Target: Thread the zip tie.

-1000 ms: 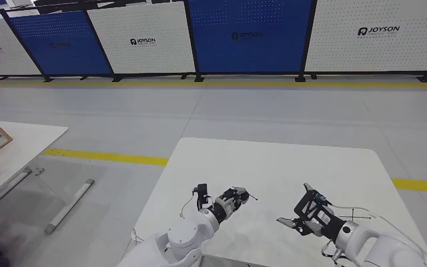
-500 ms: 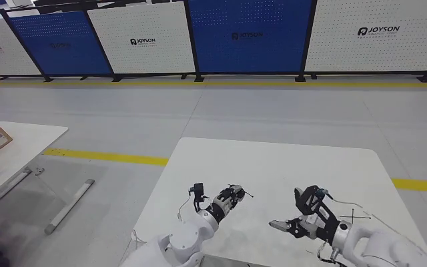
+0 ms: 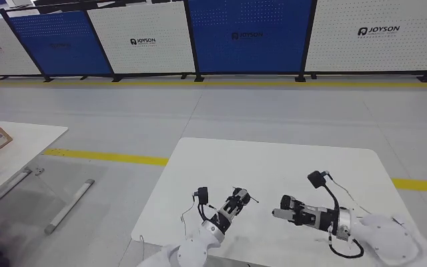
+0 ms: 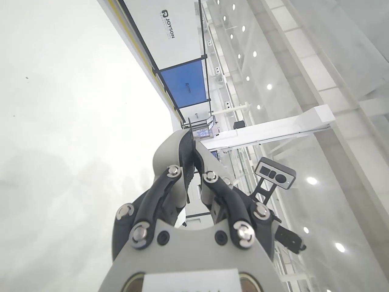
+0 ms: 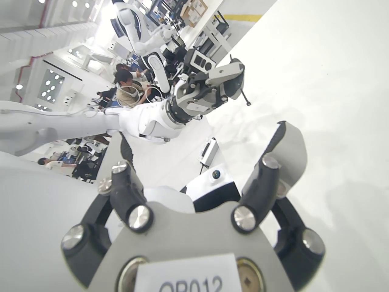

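Observation:
A thin black zip tie is pinched in my left gripper, which is shut on it well above the white table. Both ends of the tie stick out past the fingers. In the left wrist view the black pads are pressed together. The right wrist view shows the left gripper farther off, with the zip tie poking out of it. My right gripper hangs a short way to the right of the tie, pointing at it. Its fingers stand wide apart around nothing.
The table's near left edge runs close under the left arm. A second white table stands across the floor at the left. Blue and white panels line the back.
My right gripper has turned and swung left, closer to the zip tie. The left gripper has shifted only slightly, still holding the tie.

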Tool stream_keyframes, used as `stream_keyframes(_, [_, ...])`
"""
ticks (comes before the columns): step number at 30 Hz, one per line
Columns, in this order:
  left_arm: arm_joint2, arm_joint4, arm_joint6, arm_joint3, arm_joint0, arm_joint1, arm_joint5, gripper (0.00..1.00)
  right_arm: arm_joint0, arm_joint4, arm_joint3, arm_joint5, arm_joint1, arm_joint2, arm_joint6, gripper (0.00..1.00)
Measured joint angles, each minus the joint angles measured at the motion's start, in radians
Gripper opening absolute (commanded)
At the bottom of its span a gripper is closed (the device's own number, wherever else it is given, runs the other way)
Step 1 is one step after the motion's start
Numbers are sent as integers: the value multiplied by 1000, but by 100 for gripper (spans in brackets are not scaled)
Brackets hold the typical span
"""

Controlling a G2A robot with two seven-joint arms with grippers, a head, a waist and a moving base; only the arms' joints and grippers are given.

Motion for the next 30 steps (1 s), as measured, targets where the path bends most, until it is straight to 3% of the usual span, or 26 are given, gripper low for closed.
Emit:
stream_keyframes(2, [0,0,0,0,0,0,0,0,0,-57,0,0,0,0,-1,100])
stream_keyframes(6, [0,0,-1,1,0,0,1,0,0,-61,0,0,0,0,0,100])
stream_keyframes(14, [-8,-70,-28,-12,-10,-21,62,0,-19,-231,36,0,-14,-10,-115,100])
stream_keyframes(20, [-28,-90,-37,-87,2,-27,107,0,43,-149,119,0,-53,-82,-89,100])
stream_keyframes(23, [-33,-77,-12,-93,4,-31,118,0,83,-74,161,0,-79,-110,-55,100])
stream_keyframes(30, [-33,-76,-11,-92,3,-32,118,0,85,-70,164,0,-80,-110,-52,100])
